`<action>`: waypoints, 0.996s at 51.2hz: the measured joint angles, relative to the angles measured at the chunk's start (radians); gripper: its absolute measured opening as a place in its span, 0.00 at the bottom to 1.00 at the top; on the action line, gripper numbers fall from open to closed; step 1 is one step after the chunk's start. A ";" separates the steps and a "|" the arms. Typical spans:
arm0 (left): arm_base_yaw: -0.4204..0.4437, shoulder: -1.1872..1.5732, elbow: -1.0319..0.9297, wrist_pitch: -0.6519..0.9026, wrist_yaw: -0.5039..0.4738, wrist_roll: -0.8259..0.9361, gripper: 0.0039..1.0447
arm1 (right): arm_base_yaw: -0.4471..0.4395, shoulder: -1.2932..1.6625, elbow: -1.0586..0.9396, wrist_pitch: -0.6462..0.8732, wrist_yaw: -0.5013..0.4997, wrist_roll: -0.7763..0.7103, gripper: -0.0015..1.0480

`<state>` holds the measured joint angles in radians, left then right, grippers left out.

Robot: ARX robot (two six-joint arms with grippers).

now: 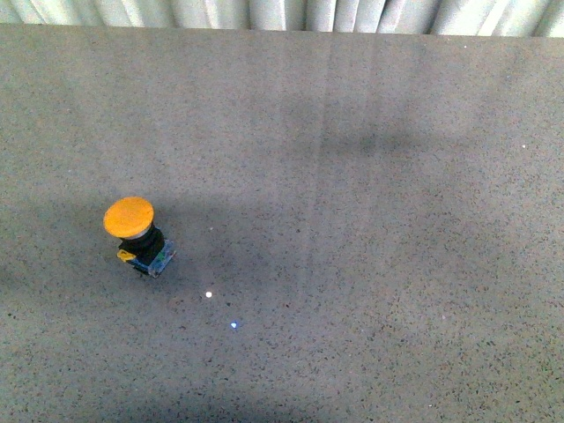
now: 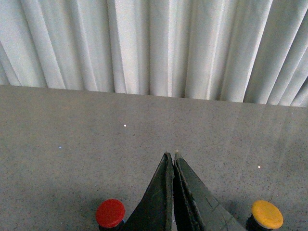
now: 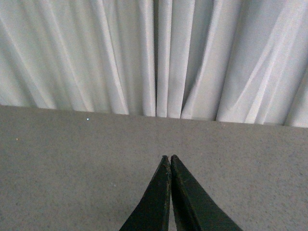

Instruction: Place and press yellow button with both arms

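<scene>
The yellow button, with an orange-yellow round cap, black neck and blue-and-yellow base, stands on the grey table at the left of the front view. It also shows in the left wrist view, low beside the fingers. My left gripper is shut and empty, held above the table between the yellow button and a red one. My right gripper is shut and empty over bare table. Neither arm shows in the front view.
A red push button stands on the table on the other side of the left gripper from the yellow one. White pleated curtains hang behind the table's far edge.
</scene>
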<state>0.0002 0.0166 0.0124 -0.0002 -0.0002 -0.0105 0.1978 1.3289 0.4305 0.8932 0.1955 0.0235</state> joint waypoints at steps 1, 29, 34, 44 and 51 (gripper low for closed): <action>0.000 0.000 0.000 0.000 0.000 0.000 0.01 | -0.005 -0.014 -0.017 0.003 -0.007 0.002 0.01; 0.000 0.000 0.000 0.000 0.000 0.000 0.01 | -0.140 -0.386 -0.314 -0.080 -0.158 -0.017 0.01; 0.000 0.000 0.000 0.000 0.000 0.000 0.01 | -0.193 -0.467 -0.346 -0.130 -0.188 -0.018 0.01; 0.000 0.000 0.000 0.000 0.000 0.000 0.01 | -0.195 -0.564 -0.411 -0.164 -0.193 -0.018 0.01; 0.000 0.000 0.000 0.000 0.000 0.000 0.01 | -0.195 -0.676 -0.412 -0.258 -0.195 -0.018 0.01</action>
<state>0.0002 0.0166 0.0124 -0.0002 -0.0002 -0.0105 0.0025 0.6529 0.0189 0.6353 0.0002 0.0055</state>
